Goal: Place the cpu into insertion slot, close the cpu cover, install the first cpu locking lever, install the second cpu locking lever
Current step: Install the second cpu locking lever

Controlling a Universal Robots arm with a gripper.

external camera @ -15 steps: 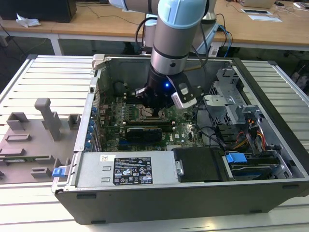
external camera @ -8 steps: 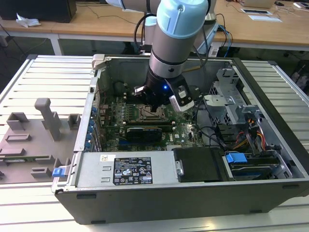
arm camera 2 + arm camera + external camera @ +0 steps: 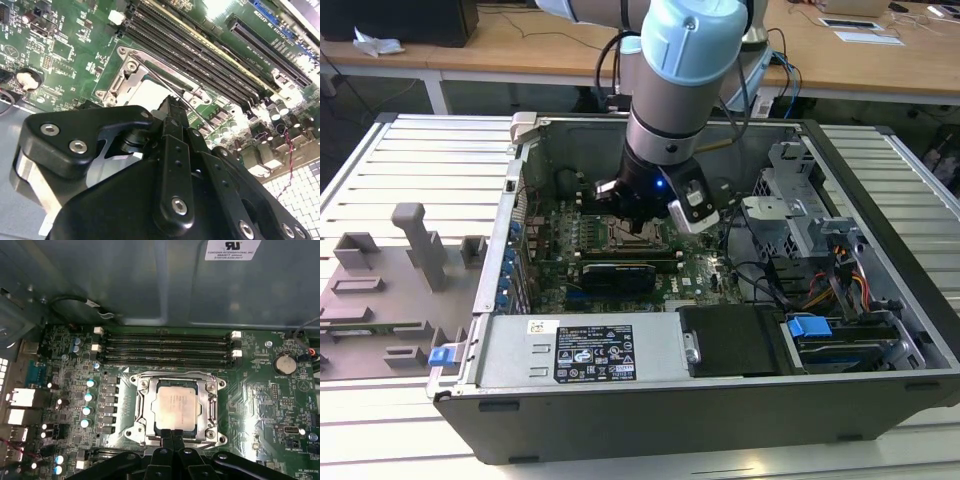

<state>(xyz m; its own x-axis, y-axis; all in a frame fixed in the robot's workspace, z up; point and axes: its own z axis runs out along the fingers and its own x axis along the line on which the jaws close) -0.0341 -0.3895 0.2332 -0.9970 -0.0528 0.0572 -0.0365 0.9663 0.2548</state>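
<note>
black gripper (image 3: 172, 437) linkage sits closest to the lens in both wrist views, its 2 fingertips (image 3: 167, 436) pressed together side by side, the claw narrow with nothing visible between the tips. they come down at the edge of the cpu cover (image 3: 175, 410), at the near edge of the socket, though contact itself cannot be made out. the cpu (image 3: 174, 406) lies flat in the insertion slot (image 3: 142, 412), its dull silver top showing through the window of the cover, which lies down flat over it. thin wire locking levers (image 3: 172, 374) run along the socket's rim; whether they are latched cannot be told. 4 long black memory slots (image 3: 167, 347) run parallel just beside the socket on the green motherboard (image 3: 250, 405), and a round coin battery (image 3: 283, 364) sits further off on the board. in the exterior view the arm (image 3: 675, 90) reaches down into the open computer case (image 3: 620, 400), the gripper (image 3: 642, 225) low over the board, and a grey fixture tray (image 3: 390, 290) rests on the table at the exterior view's left.
</note>
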